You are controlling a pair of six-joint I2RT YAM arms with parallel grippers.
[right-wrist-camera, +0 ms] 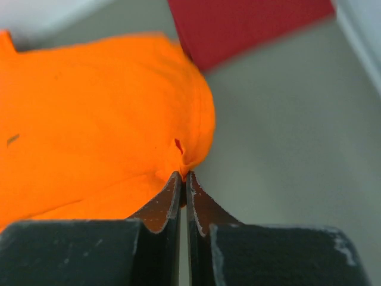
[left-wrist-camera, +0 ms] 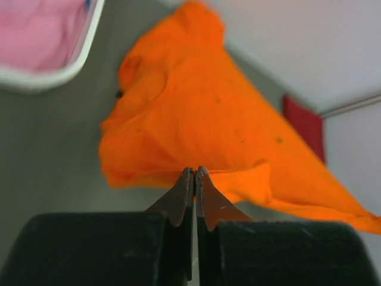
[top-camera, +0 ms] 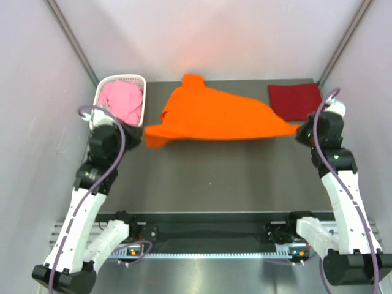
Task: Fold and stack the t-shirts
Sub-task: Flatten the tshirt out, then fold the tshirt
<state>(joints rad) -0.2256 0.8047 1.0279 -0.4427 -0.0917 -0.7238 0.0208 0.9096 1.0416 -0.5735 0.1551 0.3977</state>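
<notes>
Dark grey table (top-camera: 214, 177); pale, perhaps lilac walls (top-camera: 233, 37).

Soft matt orange cloth shirt (top-camera: 214, 116), white plastic lattice basket (top-camera: 122, 76)

Left tool (left-wrist-camera: 194, 173), right tool (right-wrist-camera: 183, 176), jaws together.

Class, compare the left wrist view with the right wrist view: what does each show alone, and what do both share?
Left wrist only: the white basket holding the pink shirt, and the left tool. Right wrist only: the right tool. Both: the orange shirt, pinched in a shut tool, and the dark red shirt beyond.
</notes>
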